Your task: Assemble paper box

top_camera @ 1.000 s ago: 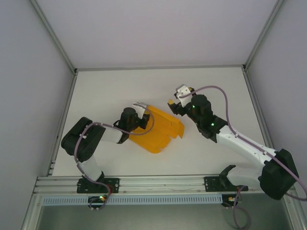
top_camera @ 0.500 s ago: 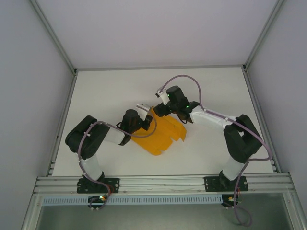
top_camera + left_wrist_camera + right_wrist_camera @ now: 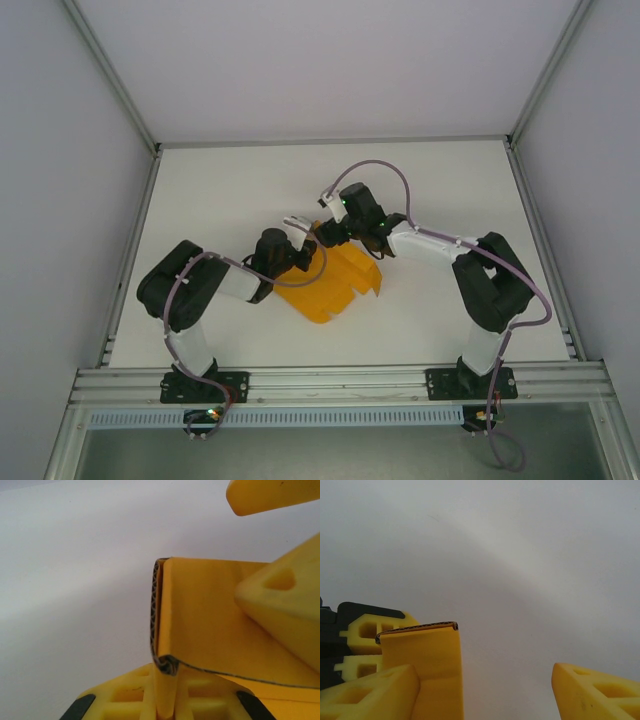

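1. I judge we are mid-fold on one flap of the paper box [image 3: 335, 285]; the sheet lies mid-table [image 3: 220, 190] between the arms, its far-left edge lifted.
2. The left gripper [image 3: 165, 700] is clamped on that doubled corrugated edge; the card runs down between its closed fingers [image 3: 125, 697].
3. The right gripper [image 3: 485, 674] is spread wide around the raised flap; one finger touches the flap's face, the other is well clear.
4. Next I would close the right on the flap, or press it over its crease, with the left holding; too hard a squeeze could crush the fluting.
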You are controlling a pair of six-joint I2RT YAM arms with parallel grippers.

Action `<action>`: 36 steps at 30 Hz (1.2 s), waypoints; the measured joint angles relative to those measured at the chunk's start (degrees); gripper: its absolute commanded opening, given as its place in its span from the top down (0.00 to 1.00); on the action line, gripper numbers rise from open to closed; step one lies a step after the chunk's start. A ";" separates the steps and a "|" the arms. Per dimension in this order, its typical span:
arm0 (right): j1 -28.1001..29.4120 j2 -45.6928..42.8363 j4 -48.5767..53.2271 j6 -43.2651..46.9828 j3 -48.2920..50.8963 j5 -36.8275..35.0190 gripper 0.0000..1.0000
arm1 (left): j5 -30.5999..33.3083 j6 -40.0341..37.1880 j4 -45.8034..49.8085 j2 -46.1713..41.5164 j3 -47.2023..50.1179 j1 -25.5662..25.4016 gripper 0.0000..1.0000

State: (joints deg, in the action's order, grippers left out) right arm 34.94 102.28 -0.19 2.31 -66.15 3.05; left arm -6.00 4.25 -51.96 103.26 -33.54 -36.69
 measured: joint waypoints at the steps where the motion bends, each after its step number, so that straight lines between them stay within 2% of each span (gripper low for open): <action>1: 0.07 -0.02 0.00 -0.02 0.11 0.09 0.27 | 0.13 -0.11 0.13 0.20 -0.24 0.02 0.82; 5: 0.57 0.00 -0.02 0.00 0.39 0.39 0.28 | 0.44 -0.20 0.33 1.64 -1.55 0.48 0.81; 7: 0.55 0.00 -0.07 0.02 0.39 0.37 0.28 | -0.33 -0.17 0.31 2.05 -1.97 1.01 0.85; 10: 0.55 0.15 -0.83 0.04 0.37 0.35 0.28 | -2.34 -0.48 0.11 2.36 -2.19 1.90 1.00; 19: 0.48 0.42 -1.09 -0.98 0.37 0.39 0.24 | -2.08 -1.55 -3.06 2.89 -0.85 2.19 1.00; 23: 0.48 -1.11 -0.15 -2.23 0.96 -0.31 0.13 | -0.48 -1.77 -4.85 2.12 1.07 1.64 1.00; 26: 0.48 -5.35 2.84 -3.43 3.26 -2.40 0.05 | 2.73 -1.70 -3.80 0.17 2.08 1.07 1.00; 32: -0.42 -19.12 7.02 -5.84 9.64 -9.86 0.03 | 11.93 0.98 3.13 -8.00 1.79 1.05 1.00; 36: -1.33 -28.26 8.17 -6.58 14.08 -13.03 0.02 | 15.69 2.54 8.20 -12.76 0.92 1.01 1.00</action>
State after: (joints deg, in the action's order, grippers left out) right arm 33.61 74.02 7.99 -4.27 -52.07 -9.98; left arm 9.69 6.79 -43.77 90.50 -32.62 -35.68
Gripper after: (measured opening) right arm 0.977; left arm 0.084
